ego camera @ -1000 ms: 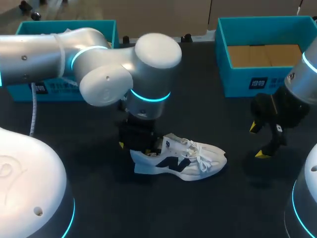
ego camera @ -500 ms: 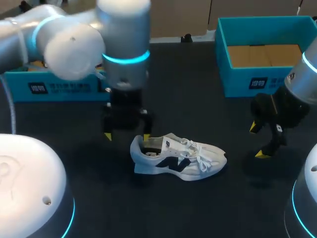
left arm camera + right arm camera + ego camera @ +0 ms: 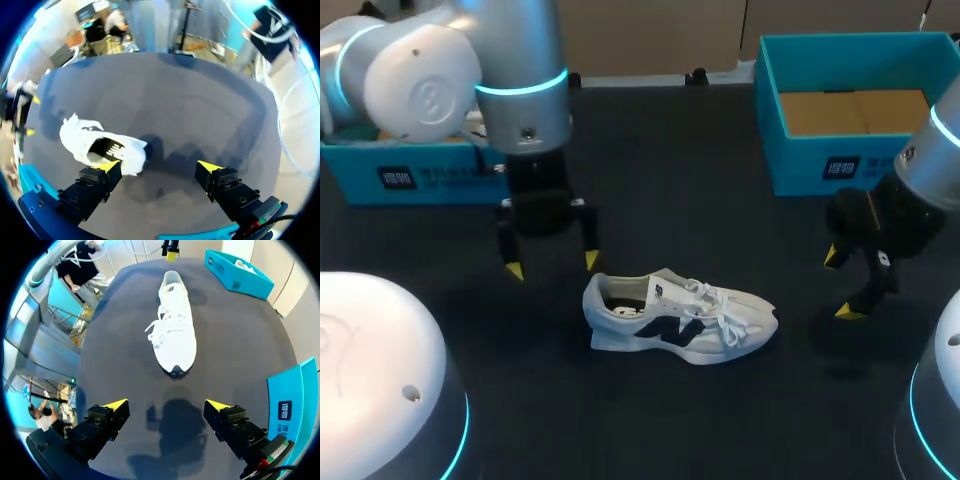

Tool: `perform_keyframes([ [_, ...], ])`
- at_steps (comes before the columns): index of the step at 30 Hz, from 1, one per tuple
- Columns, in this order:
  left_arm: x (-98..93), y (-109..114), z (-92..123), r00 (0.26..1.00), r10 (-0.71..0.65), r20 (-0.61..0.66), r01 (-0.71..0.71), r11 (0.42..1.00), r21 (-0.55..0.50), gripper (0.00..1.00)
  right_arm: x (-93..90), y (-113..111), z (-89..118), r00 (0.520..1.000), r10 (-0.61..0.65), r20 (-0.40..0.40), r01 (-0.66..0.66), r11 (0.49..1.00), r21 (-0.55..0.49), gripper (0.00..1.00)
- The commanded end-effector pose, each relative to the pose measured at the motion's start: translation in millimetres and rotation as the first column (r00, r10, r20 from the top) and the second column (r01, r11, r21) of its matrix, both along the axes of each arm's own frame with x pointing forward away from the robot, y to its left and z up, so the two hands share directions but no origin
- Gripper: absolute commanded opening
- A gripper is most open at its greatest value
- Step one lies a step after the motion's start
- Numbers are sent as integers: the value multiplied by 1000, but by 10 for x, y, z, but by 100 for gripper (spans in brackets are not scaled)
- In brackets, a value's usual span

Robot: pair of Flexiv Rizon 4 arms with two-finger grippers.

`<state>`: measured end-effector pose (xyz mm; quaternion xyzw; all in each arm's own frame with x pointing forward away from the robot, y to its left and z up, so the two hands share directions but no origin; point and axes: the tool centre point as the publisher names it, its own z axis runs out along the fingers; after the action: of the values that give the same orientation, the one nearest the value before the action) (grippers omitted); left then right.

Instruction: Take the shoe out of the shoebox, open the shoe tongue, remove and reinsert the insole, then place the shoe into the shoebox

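Two pincers gaping: left pincer (image 3: 552,266), right pincer (image 3: 840,284); shoe (image 3: 680,322) lies between, untouched

Head view high behind, looking down; wrist views low, facing table (image 3: 670,180); all share shoe (image 3: 680,325).

My left arm (image 3: 440,70) covered most of the teal box (image 3: 420,178) on the left in the head view, so I could not see inside it. In the right wrist view it held something white (image 3: 244,265) — too small to name. The shoebox (image 3: 800,170) ran off the head view's edge, and my right arm (image 3: 930,160) hid its near corner. The shoe (image 3: 680,320) had an opening too small there to tell how the insole lay. In the left wrist view a dark insole (image 3: 107,148) showed at the heel — its front hidden inside the shoe, my fingertip (image 3: 107,166) overlapping the heel's edge.
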<state>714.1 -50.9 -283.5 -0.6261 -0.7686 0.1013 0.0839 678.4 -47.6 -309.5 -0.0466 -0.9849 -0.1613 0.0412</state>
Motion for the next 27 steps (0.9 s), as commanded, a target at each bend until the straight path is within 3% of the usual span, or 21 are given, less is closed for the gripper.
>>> perform_keyframes([
  [1,27,307,35,837,502,-219,-517,856,-11,100,-11,-1,-3,1000,0,2,0,1000,-1,100],
  [2,100,369,21,722,671,-169,-677,735,27,100,-11,-1,-3,1000,0,2,0,1000,-1,100],
  [13,67,338,-48,706,688,-169,-690,722,54,100,-11,-1,-3,1000,0,2,0,1000,-1,100],
  [20,-152,271,-243,487,796,-359,-846,532,32,100,-11,-1,-3,1000,0,2,0,1000,-1,100],
  [24,-143,288,-329,297,812,-503,-929,368,46,100,-11,-1,-3,1000,0,2,0,1000,-1,100],
  [26,-122,302,-396,241,845,-477,-952,302,55,100,-11,-1,-3,1000,0,2,0,1000,-1,100],
  [27,-122,302,-396,241,845,-477,-952,302,55,100,-11,-1,-3,1000,0,2,0,1000,-1,100],
])
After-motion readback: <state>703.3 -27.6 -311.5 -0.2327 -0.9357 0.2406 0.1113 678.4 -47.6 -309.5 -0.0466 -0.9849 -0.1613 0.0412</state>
